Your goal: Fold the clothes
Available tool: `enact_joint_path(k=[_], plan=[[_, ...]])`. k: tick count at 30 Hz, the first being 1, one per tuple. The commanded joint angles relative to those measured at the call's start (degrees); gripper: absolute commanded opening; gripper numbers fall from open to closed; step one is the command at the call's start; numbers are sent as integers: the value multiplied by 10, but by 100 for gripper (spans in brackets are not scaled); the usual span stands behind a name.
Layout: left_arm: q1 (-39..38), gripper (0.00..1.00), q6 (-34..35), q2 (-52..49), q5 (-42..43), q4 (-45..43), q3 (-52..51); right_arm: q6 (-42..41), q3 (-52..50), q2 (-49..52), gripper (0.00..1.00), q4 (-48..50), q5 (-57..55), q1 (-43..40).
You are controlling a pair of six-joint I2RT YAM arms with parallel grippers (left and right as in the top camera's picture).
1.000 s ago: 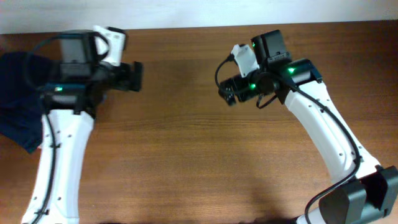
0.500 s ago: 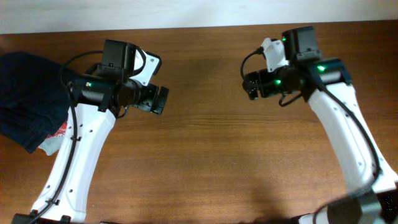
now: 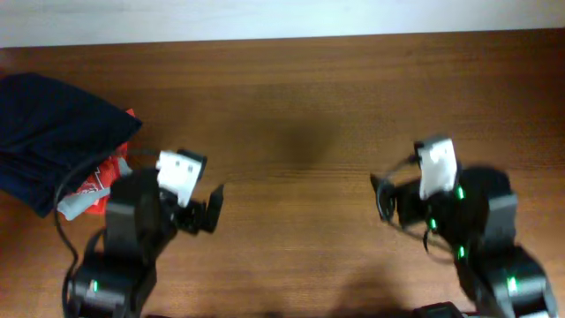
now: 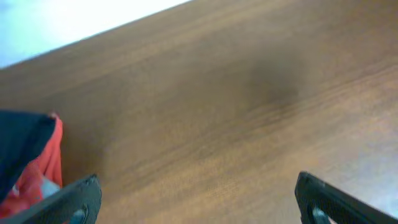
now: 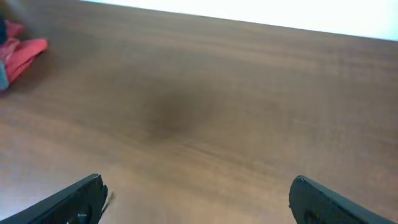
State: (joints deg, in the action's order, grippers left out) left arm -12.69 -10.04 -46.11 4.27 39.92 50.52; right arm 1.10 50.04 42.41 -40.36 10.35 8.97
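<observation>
The left fingers (image 4: 78,200) are held spread wide, with nothing between them, and the right fingers (image 5: 78,200) likewise. Brown desk (image 3: 318,97) is seen beneath both. The navy clothes (image 3: 53,132) are piled at the desk's far left, over a red T-shirt (image 3: 113,172).

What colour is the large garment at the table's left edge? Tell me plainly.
The garment is plain dark navy blue, no print; clearest in the overhead view.

A dark brown wood-grain table (image 3: 309,115) fills the scene under soft, even light, a pale white wall (image 3: 265,18) bordering its far edge.
</observation>
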Motion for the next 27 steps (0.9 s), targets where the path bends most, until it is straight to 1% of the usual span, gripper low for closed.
enact_joint_path(k=[1, 5, 6, 10, 22, 27], plan=[[0, 99, 5, 48, -2, -14, -46, -12, -61, -64, 99, -3, -7, 0], [0, 99, 5, 66, -2, 35, -53, -12, -96, -90, 99, -36, -7, 0], [0, 99, 5, 64, -2, 56, -53, -12, -104, -88, 99, -60, -7, 0], [0, 99, 5, 61, -2, 84, -53, -12, -105, -77, 99, -98, -7, 0], [0, 99, 5, 61, -2, 90, -53, -12, -105, -49, 99, -104, -7, 0], [0, 99, 5, 61, -2, 90, -53, -12, -107, -74, 98, -104, -7, -1]])
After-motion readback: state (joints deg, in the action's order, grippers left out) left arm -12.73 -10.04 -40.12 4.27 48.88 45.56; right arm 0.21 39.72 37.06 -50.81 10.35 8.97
